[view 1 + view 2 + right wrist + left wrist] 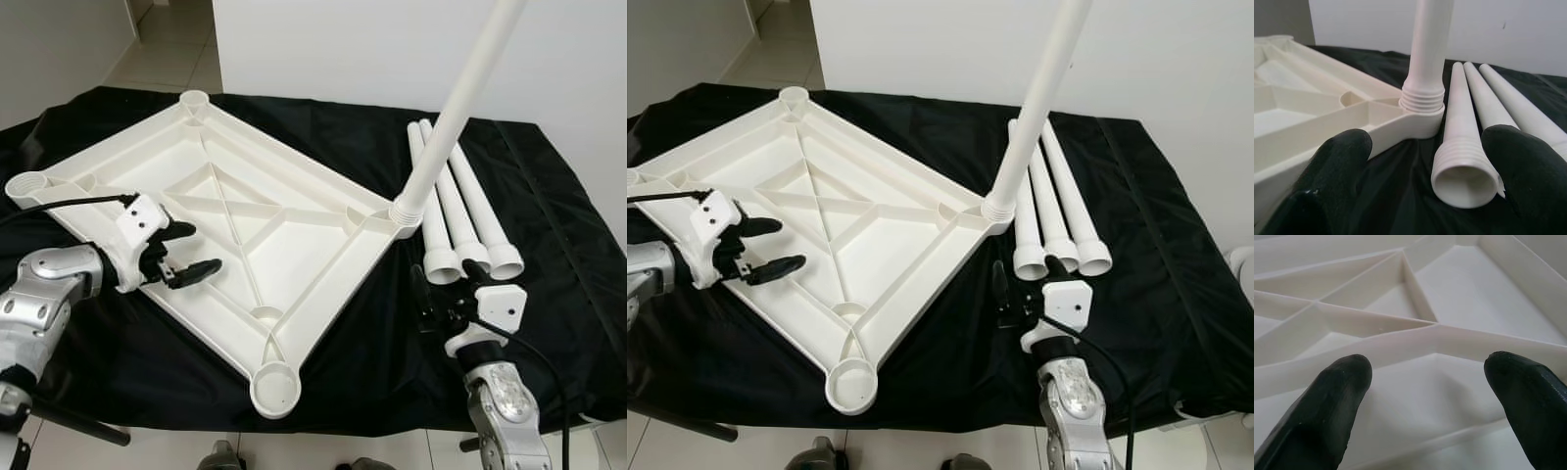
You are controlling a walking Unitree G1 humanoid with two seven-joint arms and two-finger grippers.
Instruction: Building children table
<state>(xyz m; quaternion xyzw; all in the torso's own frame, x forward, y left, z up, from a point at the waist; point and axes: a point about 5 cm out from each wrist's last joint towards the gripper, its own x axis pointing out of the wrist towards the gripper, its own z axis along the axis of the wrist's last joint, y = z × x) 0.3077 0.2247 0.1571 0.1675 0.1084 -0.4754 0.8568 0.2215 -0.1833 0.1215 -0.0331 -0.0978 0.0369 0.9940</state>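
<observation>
Black cloth, white wall, tiled floor.
The creased black fabric cover lies below a plain white wall (pale floor tiles beyond).

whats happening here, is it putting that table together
Yes, a small white table is being built. The tabletop lies upside down on a black cloth, with one leg already standing in a corner socket. Three more legs lie side by side next to it, and three sockets are still empty. The left gripper hovers open over the tabletop's ribs, holding nothing. The right gripper is open too, low over the cloth and aimed at the threaded ends of the loose legs.
</observation>
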